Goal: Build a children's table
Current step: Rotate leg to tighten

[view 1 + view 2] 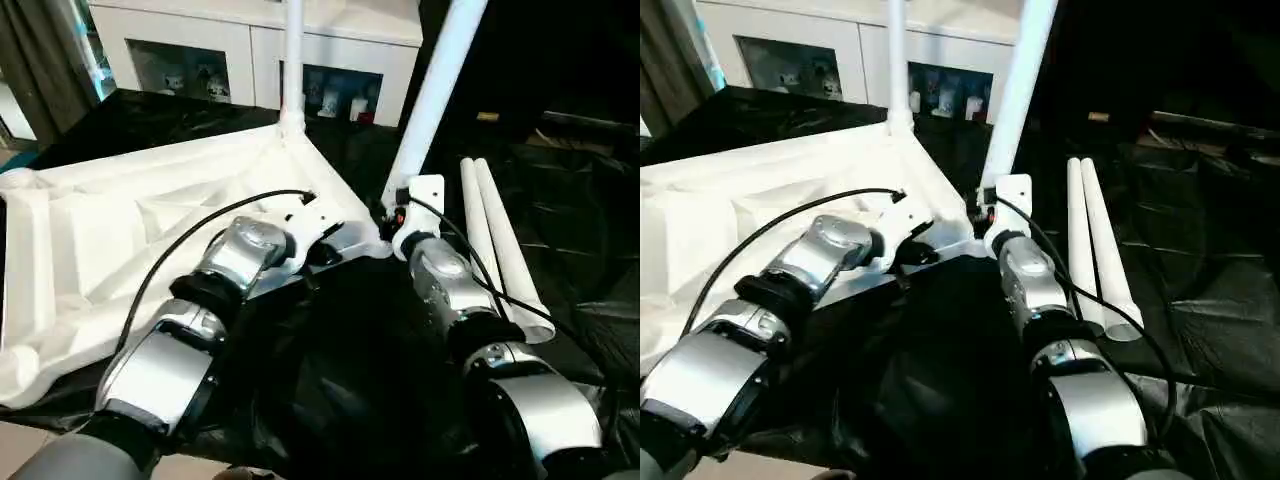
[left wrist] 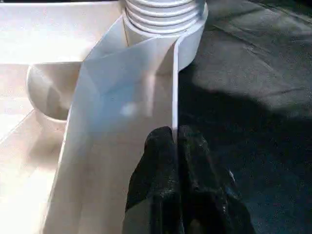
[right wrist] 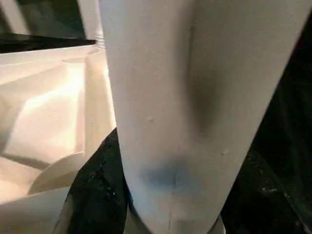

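White tabletop (image 1: 150, 220) rim between left fingers (image 2: 165, 161), black sheet (image 1: 360, 370) beside.

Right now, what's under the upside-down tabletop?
Black sheeting shows around the tabletop and runs beneath its edges. Whatever lies under the middle is covered by the tabletop itself. Two spare legs lie beside it on the same sheeting.

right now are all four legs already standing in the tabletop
No: two loose legs lie side by side on the black sheet beside the tabletop.
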